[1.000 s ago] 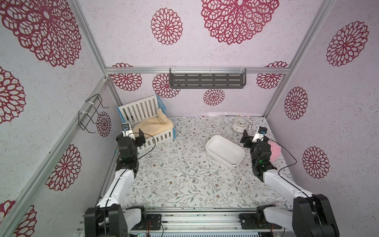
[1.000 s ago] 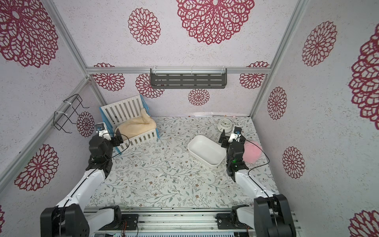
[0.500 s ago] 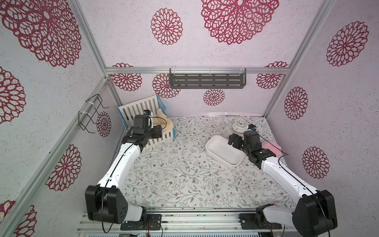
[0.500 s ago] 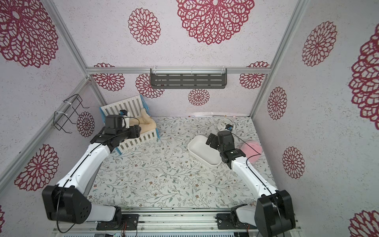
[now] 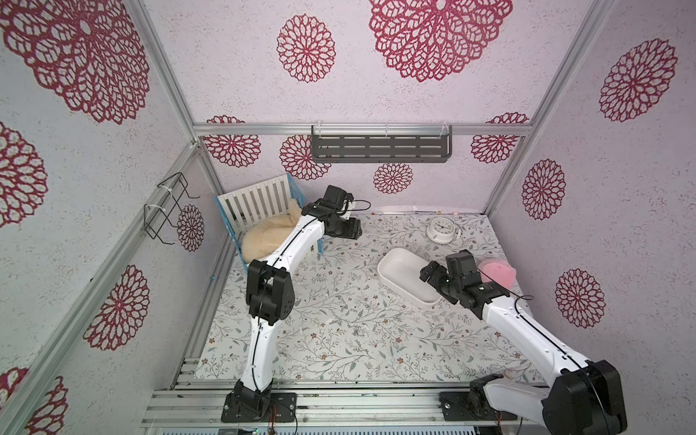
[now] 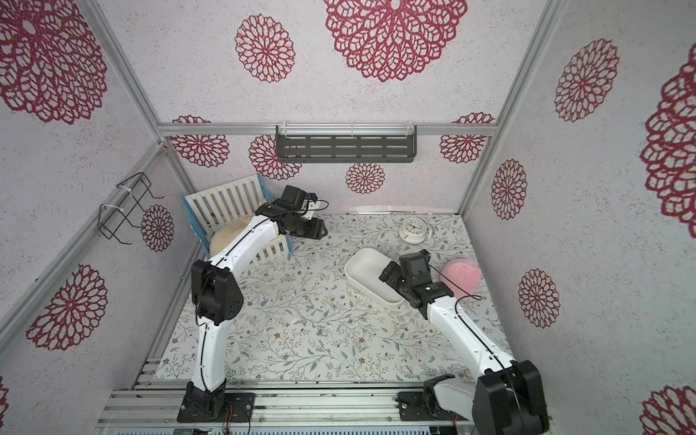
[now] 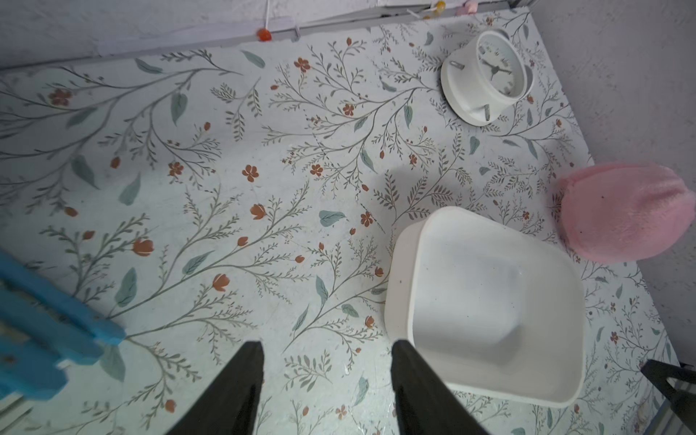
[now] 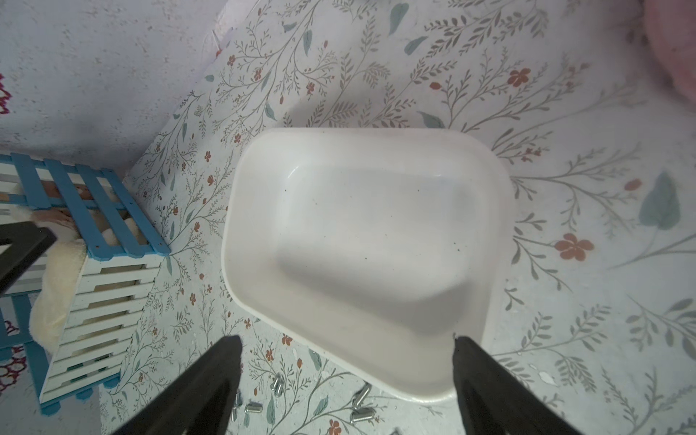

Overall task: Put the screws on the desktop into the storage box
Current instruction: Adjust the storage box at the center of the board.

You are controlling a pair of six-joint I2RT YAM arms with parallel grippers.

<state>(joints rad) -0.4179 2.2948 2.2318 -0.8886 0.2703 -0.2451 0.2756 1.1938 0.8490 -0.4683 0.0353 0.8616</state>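
Observation:
The white storage box lies right of centre on the leaf-printed desktop and nothing lies inside it. Several tiny silver screws are scattered on the desktop in front of the box, some close to its near wall. My right gripper hangs open over the box's near right end with nothing between its fingers. Beside the crib's front corner, my left gripper hovers above bare desktop, open and holding nothing; the box is to one side of it.
A white slatted crib with blue edges and a cream plush stands at the back left. A white alarm clock sits at the back right, a pink plush beside the box at the right wall. A grey shelf hangs on the back wall.
Both arms have unfolded from the side walls and reached inward: the left past the crib toward the back middle, the right over the storage box. The left jaws have narrowed.

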